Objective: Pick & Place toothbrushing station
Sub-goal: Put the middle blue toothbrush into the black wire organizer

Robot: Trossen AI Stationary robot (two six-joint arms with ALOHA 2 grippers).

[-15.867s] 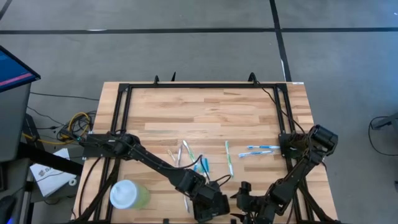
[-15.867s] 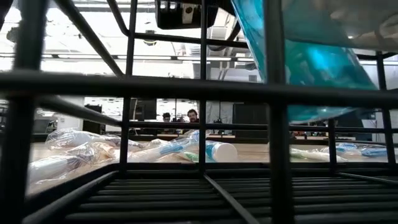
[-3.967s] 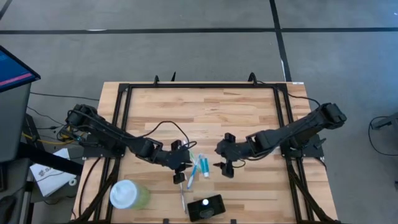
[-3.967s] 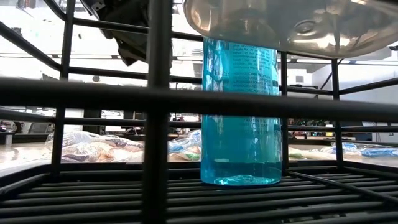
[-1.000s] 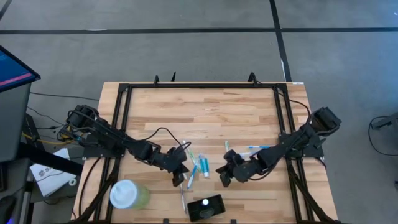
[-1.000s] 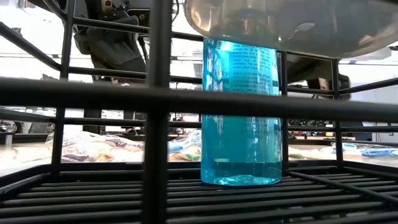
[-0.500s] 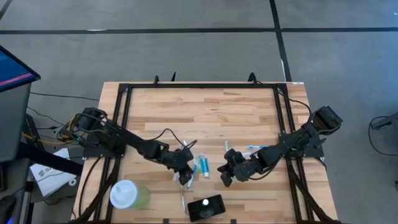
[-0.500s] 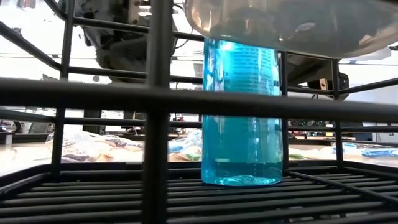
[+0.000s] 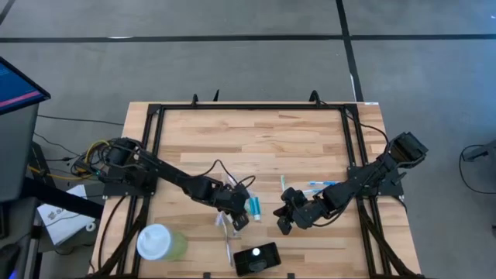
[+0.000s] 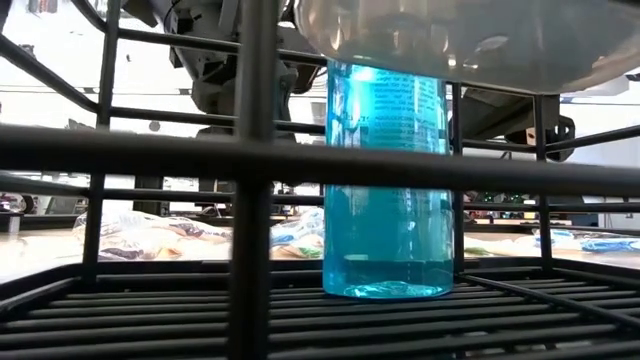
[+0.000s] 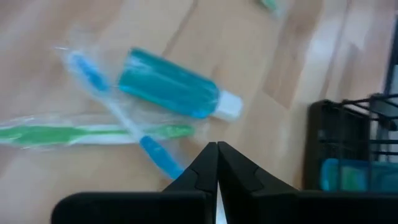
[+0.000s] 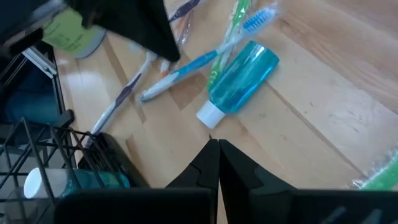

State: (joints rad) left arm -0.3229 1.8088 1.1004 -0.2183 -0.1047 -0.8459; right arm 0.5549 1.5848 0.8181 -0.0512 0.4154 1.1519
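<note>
The black holder [image 9: 267, 253] of the toothbrushing station stands at the table's near edge, with one teal tube [image 10: 390, 180] upright in it. A second teal tube [image 9: 253, 205] lies on the wood, with blue [image 11: 118, 112] and green [image 11: 93, 132] toothbrushes beside it. My left gripper [image 9: 239, 220] is shut, just left of that lying tube and over the blue brush's handle end. My right gripper [image 9: 284, 226] hangs shut to the tube's right, above bare wood. Neither has anything between its fingers.
A pale green cup with a white lid [image 9: 159, 242] stands at the near left. More wrapped toothbrushes [image 9: 325, 186] lie toward the right, and one [image 9: 229, 246] lies left of the holder. The black frame [image 9: 252, 106] runs along the table's far and side edges.
My left gripper has moved toward the table's far side, toward the lying teal tube, staying shut. My right gripper has moved toward the far side too. The tubes and toothbrushes lie as before.
</note>
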